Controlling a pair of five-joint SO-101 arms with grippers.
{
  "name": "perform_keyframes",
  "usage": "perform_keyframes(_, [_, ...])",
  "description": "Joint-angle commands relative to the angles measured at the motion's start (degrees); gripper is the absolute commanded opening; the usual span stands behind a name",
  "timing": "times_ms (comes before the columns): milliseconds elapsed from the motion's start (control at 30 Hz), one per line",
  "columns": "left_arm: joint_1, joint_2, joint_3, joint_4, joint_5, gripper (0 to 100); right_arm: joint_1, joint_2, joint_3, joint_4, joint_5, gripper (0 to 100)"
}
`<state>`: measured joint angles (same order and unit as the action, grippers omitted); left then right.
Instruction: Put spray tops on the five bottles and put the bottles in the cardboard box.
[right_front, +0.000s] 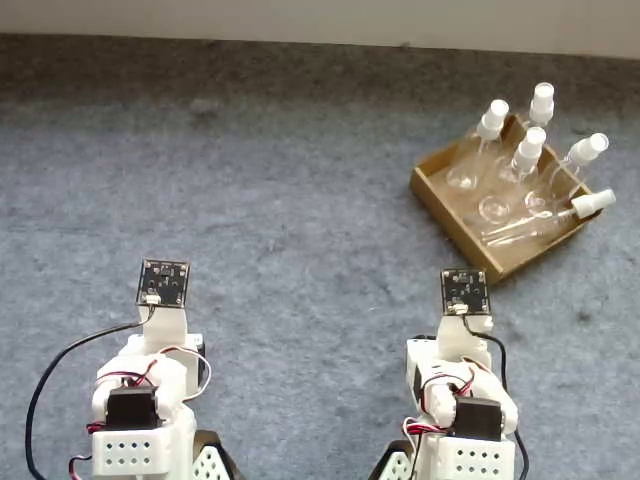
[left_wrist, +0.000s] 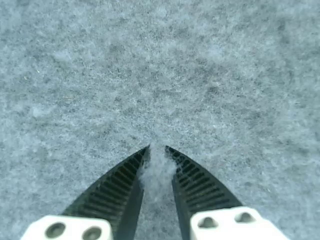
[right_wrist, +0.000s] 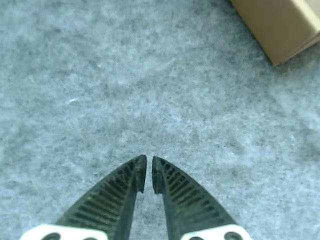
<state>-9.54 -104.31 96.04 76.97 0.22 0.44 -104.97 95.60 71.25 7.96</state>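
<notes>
The cardboard box (right_front: 450, 225) sits at the back right of the grey carpet. Several clear bottles with white spray tops are inside it. Three stand upright at the back (right_front: 478, 150), the far corner (right_front: 540, 105) and the middle (right_front: 520, 165). Another leans at the right (right_front: 578, 160), and one lies flat along the front wall (right_front: 545, 220). My left gripper (left_wrist: 157, 149) hovers over bare carpet, shut and holding nothing, its tips a sliver apart. My right gripper (right_wrist: 149, 165) is shut and holding nothing, short of the box corner (right_wrist: 280, 25).
Both arms are drawn back at the front edge, the left arm (right_front: 150, 390) and the right arm (right_front: 460, 380). Grey carpet (right_front: 280, 200) stretches between them and the box. A pale wall edge runs along the far side.
</notes>
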Motion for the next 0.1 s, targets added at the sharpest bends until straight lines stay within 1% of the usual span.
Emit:
perform_keyframes(0, [1.1,0.0,1.1,0.3,-0.5,0,0.7,-0.2,7.7,0.4,0.4,0.5])
perform_keyframes(67, [1.1,0.0,1.1,0.3,-0.5,0,0.7,-0.2,7.7,0.4,0.4,0.5])
